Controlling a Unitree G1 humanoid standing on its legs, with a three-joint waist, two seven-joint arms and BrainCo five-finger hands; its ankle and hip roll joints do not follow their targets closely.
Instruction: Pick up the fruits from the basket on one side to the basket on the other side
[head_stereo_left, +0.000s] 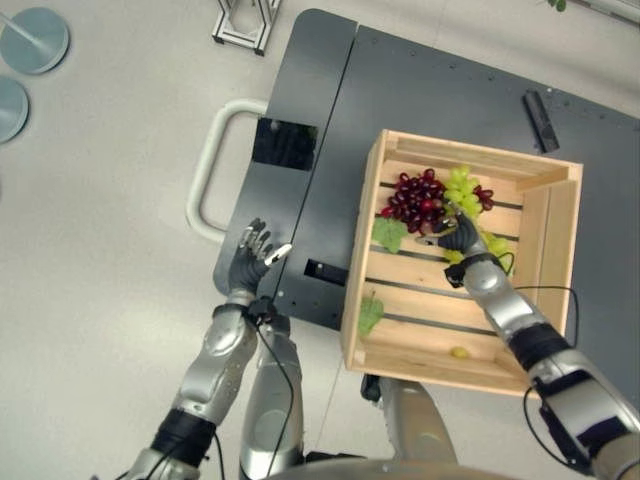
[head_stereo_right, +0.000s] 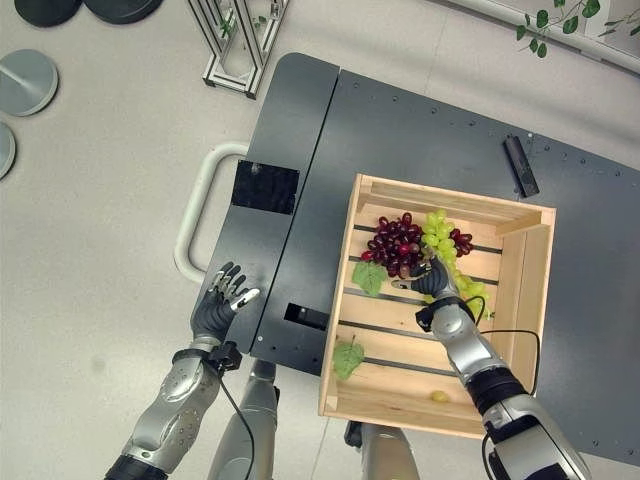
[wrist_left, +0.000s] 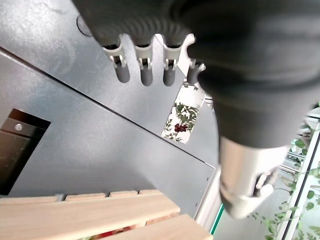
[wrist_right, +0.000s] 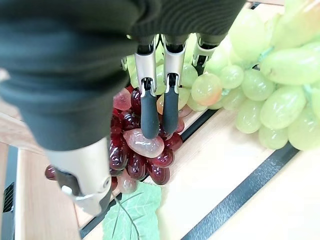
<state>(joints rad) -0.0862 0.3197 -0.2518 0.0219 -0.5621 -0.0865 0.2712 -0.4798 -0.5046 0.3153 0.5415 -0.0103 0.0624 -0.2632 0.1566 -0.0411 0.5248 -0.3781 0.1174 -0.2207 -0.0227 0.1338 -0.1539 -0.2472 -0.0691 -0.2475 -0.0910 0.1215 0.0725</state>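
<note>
Hovering right hand (head_stereo_left: 458, 234) fingers (wrist_right: 150, 115) extended over red grapes (head_stereo_left: 417, 198), wooden crate (head_stereo_left: 555, 215), no legible txt

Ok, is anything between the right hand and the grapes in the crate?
Nothing visible. The right hand hangs just above the red grapes, fingers straight, with the green grapes beside it in the crate.

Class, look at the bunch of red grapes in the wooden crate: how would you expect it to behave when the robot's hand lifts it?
The red grape bunch is many small round berries, so it would probably sag rather than lift stiffly. Their glossy skins look slippery for the right hand reaching over them. One loose grape lies apart on the crate slats, so berries may detach and roll.
</note>
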